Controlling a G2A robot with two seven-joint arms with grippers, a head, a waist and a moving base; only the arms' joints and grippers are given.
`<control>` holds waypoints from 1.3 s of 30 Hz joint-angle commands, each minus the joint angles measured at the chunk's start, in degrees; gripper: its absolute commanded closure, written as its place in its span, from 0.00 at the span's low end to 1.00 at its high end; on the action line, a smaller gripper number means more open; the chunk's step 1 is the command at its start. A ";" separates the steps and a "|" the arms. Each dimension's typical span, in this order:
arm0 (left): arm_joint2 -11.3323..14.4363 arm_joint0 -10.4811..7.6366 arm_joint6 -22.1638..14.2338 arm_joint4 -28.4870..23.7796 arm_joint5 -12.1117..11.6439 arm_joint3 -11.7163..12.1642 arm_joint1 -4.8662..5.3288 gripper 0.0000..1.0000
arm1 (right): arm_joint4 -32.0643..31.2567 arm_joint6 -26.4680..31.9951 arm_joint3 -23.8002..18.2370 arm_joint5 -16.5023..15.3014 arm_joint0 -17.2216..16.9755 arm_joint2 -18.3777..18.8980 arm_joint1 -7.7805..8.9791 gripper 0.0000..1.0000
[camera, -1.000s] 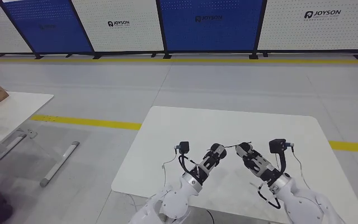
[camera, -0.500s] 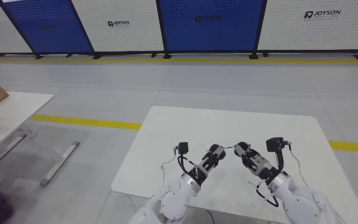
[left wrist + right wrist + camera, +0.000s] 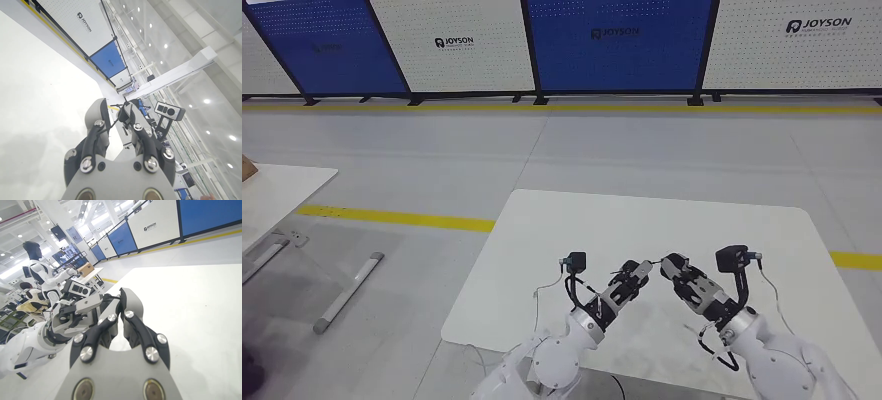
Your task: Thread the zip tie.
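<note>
Right gripper [image 3: 120,294] clamps the zip tie [image 3: 113,297], left gripper [image 3: 115,101] parted beside it; threading looks unfinished, though it's hard to tell.

Your left gripper [image 3: 114,108] is holding its fingers [image 3: 97,113] a little apart, with the white table [image 3: 37,75] lying beyond them. The black zip tie [image 3: 126,103] is stretching across the fingertips, and one strand is trailing down through the gap between them.

From above, the thin black plastic zip tie [image 3: 655,263] is too small to show any threading, and the fingers [image 3: 132,306] of the left gripper hide most of it.
</note>
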 commanded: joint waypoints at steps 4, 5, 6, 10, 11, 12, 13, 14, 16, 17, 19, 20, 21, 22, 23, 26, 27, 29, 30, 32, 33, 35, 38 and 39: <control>-0.20 -0.35 -0.03 -0.33 0.39 0.16 -0.05 0.80 | -0.38 -0.10 -0.10 0.13 0.07 -0.31 0.00 1.00; -0.27 -0.38 -0.08 -0.46 0.48 0.18 -0.06 0.78 | -0.56 -0.16 -0.11 0.16 0.10 -0.40 0.00 1.00; -0.36 -0.43 -0.16 -0.75 0.65 0.26 -0.07 0.80 | -0.78 -0.20 -0.13 0.20 0.12 -0.51 0.00 1.00; -0.54 -0.73 -0.22 -1.15 0.91 0.45 -0.12 1.00 | -1.53 -0.48 -0.13 0.46 0.29 -0.98 -0.03 1.00; -0.55 -0.76 -0.21 -0.89 0.94 0.49 -0.11 1.00 | -1.73 -0.65 -0.12 0.55 0.32 -1.09 -0.05 1.00; -0.53 -0.76 -0.22 -0.78 0.95 0.52 -0.11 1.00 | -1.87 -0.80 -0.11 0.63 0.32 -1.14 -0.05 1.00; -0.53 -0.78 -0.28 -0.60 1.00 0.58 -0.10 1.00 | -2.00 -0.95 -0.11 0.72 0.31 -1.17 -0.06 1.00; -0.54 -0.81 -0.31 -0.42 1.07 0.65 -0.10 1.00 | -2.19 -1.20 -0.13 0.84 0.28 -1.21 -0.06 1.00; -0.56 -0.87 -0.27 -0.30 1.13 0.72 -0.11 1.00 | -2.65 -1.59 -0.20 1.06 0.22 -1.24 -0.07 1.00; -0.55 -0.91 -0.26 -0.27 1.15 0.75 -0.12 1.00 | -2.94 -1.83 -0.25 1.18 0.13 -1.29 -0.07 1.00; -0.52 -0.97 -0.30 -0.09 1.16 0.78 -0.13 1.00 | -3.08 -2.05 -0.29 1.19 0.00 -1.33 -0.07 1.00; -0.45 -1.01 -0.34 0.05 1.17 0.80 -0.14 1.00 | -3.09 -2.12 -0.32 1.15 -0.07 -1.33 -0.06 1.00; -0.31 -1.07 -0.40 0.21 1.19 0.85 -0.16 1.00 | -3.06 -2.10 -0.38 1.00 -0.15 -1.34 -0.05 1.00; -0.22 -1.12 -0.43 0.28 1.20 0.89 -0.18 1.00 | -3.03 -2.03 -0.40 0.88 -0.18 -1.35 -0.04 1.00; -0.11 -1.18 -0.51 0.37 1.18 0.92 -0.20 1.00 | -2.98 -1.86 -0.41 0.74 -0.21 -1.37 -0.03 1.00; 0.18 -1.30 -0.52 0.55 1.00 0.92 -0.26 1.00 | -2.73 -1.32 -0.38 0.41 -0.17 -1.46 0.01 1.00; 0.27 -1.29 -0.46 0.65 0.91 0.89 -0.27 1.00 | -2.42 -1.09 -0.29 0.21 -0.12 -1.51 0.01 1.00; 0.39 -1.21 -0.33 0.76 0.75 0.78 -0.30 1.00 | -1.97 -0.72 -0.14 -0.05 -0.01 -1.53 0.03 1.00; 0.44 -1.16 -0.30 0.87 0.63 0.75 -0.30 1.00 | -1.71 -0.47 -0.05 -0.14 0.02 -1.55 0.03 1.00; 0.53 -0.98 -0.19 1.20 0.31 0.68 -0.29 1.00 | -0.52 0.34 0.24 -0.40 0.13 -1.59 0.05 1.00; 0.56 -0.91 -0.16 1.35 0.20 0.66 -0.28 1.00 | 0.37 0.71 0.43 -0.64 0.17 -1.60 0.05 1.00; 0.60 -0.78 -0.01 1.73 0.06 0.64 -0.27 1.00 | 2.70 1.67 0.93 -1.32 0.42 -1.33 0.09 1.00; 0.64 -0.71 0.52 1.96 0.17 0.70 -0.31 1.00 | 4.38 2.51 1.22 -1.34 0.58 -0.79 0.17 1.00; 0.66 -0.71 0.62 1.98 0.21 0.73 -0.33 1.00 | 4.60 2.52 1.22 -1.32 0.55 -0.69 0.19 0.96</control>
